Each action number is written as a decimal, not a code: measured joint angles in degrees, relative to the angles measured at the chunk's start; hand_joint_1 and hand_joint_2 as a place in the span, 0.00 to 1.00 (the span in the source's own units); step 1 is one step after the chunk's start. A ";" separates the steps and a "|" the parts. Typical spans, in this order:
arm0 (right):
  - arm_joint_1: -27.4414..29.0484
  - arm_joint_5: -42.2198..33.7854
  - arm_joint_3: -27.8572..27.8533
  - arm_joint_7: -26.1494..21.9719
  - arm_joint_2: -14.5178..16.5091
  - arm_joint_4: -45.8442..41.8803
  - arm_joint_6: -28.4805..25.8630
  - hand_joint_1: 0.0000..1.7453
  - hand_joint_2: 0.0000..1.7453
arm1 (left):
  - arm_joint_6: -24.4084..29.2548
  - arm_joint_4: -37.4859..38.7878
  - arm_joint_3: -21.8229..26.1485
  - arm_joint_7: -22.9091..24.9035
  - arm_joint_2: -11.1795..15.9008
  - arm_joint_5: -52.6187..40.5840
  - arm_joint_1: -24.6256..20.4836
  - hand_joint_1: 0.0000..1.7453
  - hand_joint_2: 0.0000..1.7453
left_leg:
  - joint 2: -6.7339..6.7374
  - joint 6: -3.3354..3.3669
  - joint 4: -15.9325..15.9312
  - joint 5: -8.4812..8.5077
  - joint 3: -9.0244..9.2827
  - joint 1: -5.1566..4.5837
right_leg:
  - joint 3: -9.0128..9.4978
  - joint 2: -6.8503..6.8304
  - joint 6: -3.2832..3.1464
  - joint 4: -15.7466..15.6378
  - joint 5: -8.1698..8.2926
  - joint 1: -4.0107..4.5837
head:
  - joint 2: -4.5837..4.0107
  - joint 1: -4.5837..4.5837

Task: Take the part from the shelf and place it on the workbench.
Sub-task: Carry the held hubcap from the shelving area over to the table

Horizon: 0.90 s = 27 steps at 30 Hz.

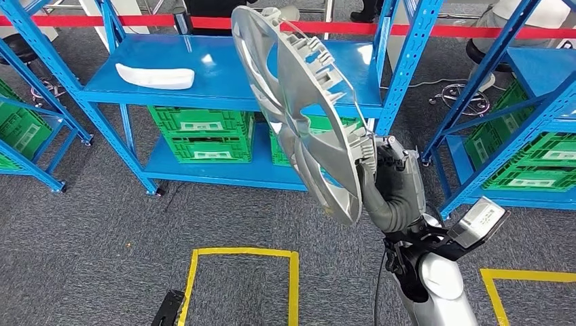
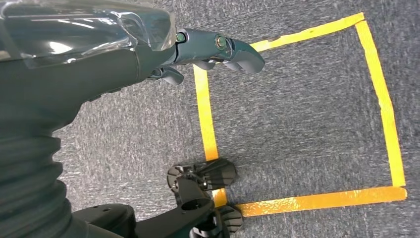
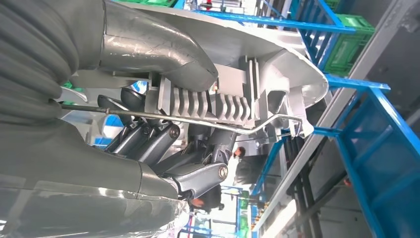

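The part is a large silver wheel cover (image 1: 299, 102), held up on edge in front of the blue shelf (image 1: 224, 61). My right hand (image 1: 390, 187) grips its lower rim, thumb on one face and fingers on the other. In the right wrist view the thumb (image 3: 148, 49) presses the ribbed clips and wire ring of the wheel cover (image 3: 257, 54) against the dark fingers (image 3: 163, 144). My left hand (image 2: 208, 49) hangs over the grey carpet, fingers stretched out with nothing in them.
A white moulded part (image 1: 155, 76) lies on the blue shelf, with green crates (image 1: 200, 132) on the level below. A second blue rack (image 1: 536, 75) with green crates stands at right. Yellow tape squares (image 1: 244, 252) mark the carpet. A red barrier strip (image 1: 81, 20) runs behind.
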 joint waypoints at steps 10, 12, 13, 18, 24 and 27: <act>0.00 0.72 0.04 0.79 0.97 -0.42 0.14 1.00 1.00 | 0.14 0.84 -0.09 -0.56 -0.13 0.71 0.05 0.00 1.00 | -0.08 -2.25 14.55 -6.22 -6.59 1.22 | -0.20 -0.85 -1.49 -0.20 0.57 -0.48 | 0.00 -0.41; -0.01 0.74 0.04 0.80 1.16 -0.58 0.16 1.00 1.00 | 0.17 0.88 -0.08 -0.62 -0.09 0.71 0.01 0.00 1.00 | 0.98 -1.70 6.64 -2.62 -2.51 1.01 | -0.06 -1.29 -1.47 -0.22 0.57 -0.42 | 0.00 -0.39; -0.04 0.74 0.04 0.80 1.27 -0.70 0.19 1.00 1.00 | 0.19 0.89 -0.08 -0.66 -0.07 0.71 -0.07 0.00 1.00 | 1.68 -1.31 3.03 -1.44 -0.68 0.75 | -0.06 -1.51 -1.41 -0.24 0.59 -0.30 | 0.00 -0.37; -0.03 0.76 0.13 0.80 1.55 -1.01 0.22 1.00 1.00 | 0.20 1.01 -0.07 -0.78 -0.05 0.73 -0.23 0.00 1.00 | 1.14 0.36 -1.12 -0.11 0.83 0.23 | -0.23 -2.56 -0.25 -0.32 0.50 -0.14 | 0.00 -0.32; 0.26 0.74 -0.01 0.78 1.19 -1.15 0.25 1.00 1.00 | 0.20 1.09 -0.07 -0.81 -0.33 0.77 -0.21 0.00 1.00 | -1.75 1.33 -2.15 1.11 0.82 0.37 | -7.49 -0.37 -0.49 15.51 -6.14 -0.16 | 0.00 -0.04; 0.52 0.74 -0.13 0.83 1.03 -1.16 0.40 1.00 1.00 | 0.22 1.10 -0.07 -0.81 -0.49 0.77 -0.12 0.00 1.00 | -3.64 1.03 -1.44 0.94 0.64 0.39 | -3.15 0.55 0.83 7.02 -2.51 -0.32 | 0.00 -0.03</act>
